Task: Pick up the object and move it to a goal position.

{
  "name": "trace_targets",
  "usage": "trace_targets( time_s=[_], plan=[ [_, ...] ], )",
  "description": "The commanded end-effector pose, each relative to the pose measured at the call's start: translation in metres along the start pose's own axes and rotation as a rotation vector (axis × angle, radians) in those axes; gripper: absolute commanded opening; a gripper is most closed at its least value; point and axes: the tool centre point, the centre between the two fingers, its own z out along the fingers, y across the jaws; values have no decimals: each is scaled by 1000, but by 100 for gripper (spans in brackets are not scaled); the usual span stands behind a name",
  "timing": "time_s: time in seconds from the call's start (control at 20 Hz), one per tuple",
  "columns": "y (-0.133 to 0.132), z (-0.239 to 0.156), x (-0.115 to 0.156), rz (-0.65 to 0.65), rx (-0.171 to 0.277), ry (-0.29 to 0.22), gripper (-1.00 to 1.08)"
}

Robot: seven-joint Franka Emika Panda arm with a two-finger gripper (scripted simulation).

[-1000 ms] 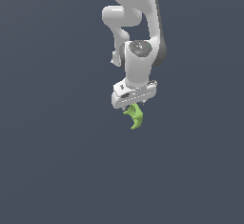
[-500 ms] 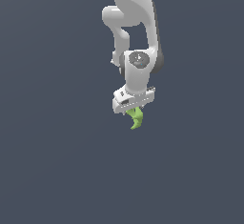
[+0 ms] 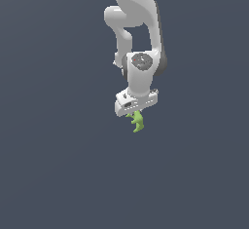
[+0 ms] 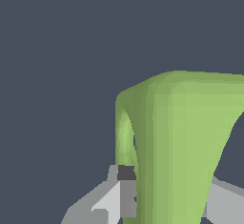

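Observation:
The object (image 3: 138,122) is a small lime-green curved piece with pointed prongs. It sits just below my white gripper (image 3: 135,114) in the exterior view, not yet lifted. In the wrist view the object (image 4: 186,142) fills much of the picture, clamped between my two grey fingers (image 4: 114,199). My gripper (image 4: 164,204) is shut on it. The fingertips are mostly hidden behind the piece in the exterior view.
The white arm (image 3: 136,23) reaches down from above in the exterior view. All around is a plain dark grey-blue background with no other things showing.
The green object has stayed in about the same place in the exterior view. The object has turned a little. The gripper has closed on the object.

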Motion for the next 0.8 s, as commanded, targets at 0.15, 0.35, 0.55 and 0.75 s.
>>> trace_targets(
  time_s=[0.15,0.35,0.55,0.75],
  plan=[
    [0,-1,0,0,0,0,-100],
    [-2,-8,-2,0,0,0,-100],
    [-6,-23,-6,0,0,0,-100],
    [-13,-46,-12,0,-1,0,-100]
  ],
)
